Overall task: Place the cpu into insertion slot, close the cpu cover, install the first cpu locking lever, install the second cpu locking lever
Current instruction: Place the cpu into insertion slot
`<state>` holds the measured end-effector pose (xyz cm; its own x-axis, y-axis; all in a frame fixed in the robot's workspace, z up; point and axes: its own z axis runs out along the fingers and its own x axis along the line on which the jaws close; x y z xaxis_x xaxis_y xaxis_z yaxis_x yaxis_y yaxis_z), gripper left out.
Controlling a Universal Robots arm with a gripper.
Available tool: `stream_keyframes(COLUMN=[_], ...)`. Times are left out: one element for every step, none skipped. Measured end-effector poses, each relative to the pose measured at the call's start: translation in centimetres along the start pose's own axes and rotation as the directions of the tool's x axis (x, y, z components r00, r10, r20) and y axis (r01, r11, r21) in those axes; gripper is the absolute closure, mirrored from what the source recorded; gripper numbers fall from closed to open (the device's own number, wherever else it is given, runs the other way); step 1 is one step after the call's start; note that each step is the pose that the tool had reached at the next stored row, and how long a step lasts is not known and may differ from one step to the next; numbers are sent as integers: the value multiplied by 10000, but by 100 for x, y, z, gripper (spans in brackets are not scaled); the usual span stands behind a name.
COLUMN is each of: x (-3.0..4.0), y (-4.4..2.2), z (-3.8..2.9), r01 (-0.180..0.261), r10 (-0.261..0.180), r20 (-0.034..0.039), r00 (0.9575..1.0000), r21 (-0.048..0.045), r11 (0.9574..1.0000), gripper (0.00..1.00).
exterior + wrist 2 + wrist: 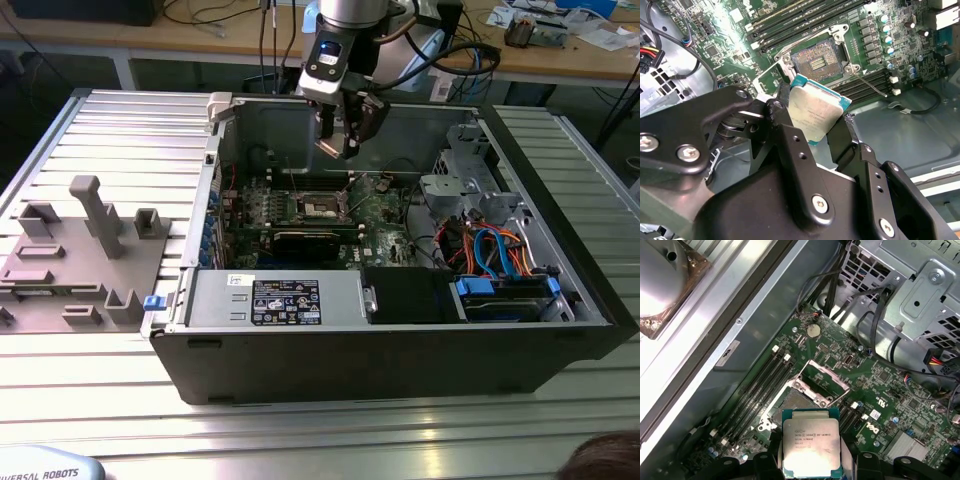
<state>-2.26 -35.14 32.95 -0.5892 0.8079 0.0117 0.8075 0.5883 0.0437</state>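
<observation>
The open computer case (400,350) fills the exterior view's middle, its green board (385,215) carrying the empty socket (322,205) at centre. In the upper middle the gripper (343,148) hangs above it, clamped on the cpu (811,447) by its edges, as both wrist views show. I judge placing is in hand; seating calls for squaring it over the socket.

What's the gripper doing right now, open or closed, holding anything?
Gripper: jaws closed on the cpu, above the motherboard socket.

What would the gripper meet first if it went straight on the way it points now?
Probably the open insertion slot, with the cpu that the gripper holds touching first; depth is unclear.
</observation>
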Motion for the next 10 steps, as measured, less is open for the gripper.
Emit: stream_keyframes(x=[0,0,0,0,0,0,0,0,0,0], y=[0,0,0,0,0,0,0,0,0,0], z=[0,0,1,1,1,1,1,1,1,2], r01=[-23,-42,-64,-84,-108,-127,-144,-161,-178,-194], r10=[23,42,64,84,108,127,144,161,178,194], r20=[1,2,3,4,5,6,7,7,8,9], r00=[10000,10000,10000,10000,9999,9999,9999,9999,9998,9998], r21=[0,0,-1,-1,-1,-1,-2,-2,-2,-2], r11=[10000,10000,10000,10000,9999,9999,9999,9999,9998,9998], gripper=[45,45,45,45,45,45,45,45,45,45])
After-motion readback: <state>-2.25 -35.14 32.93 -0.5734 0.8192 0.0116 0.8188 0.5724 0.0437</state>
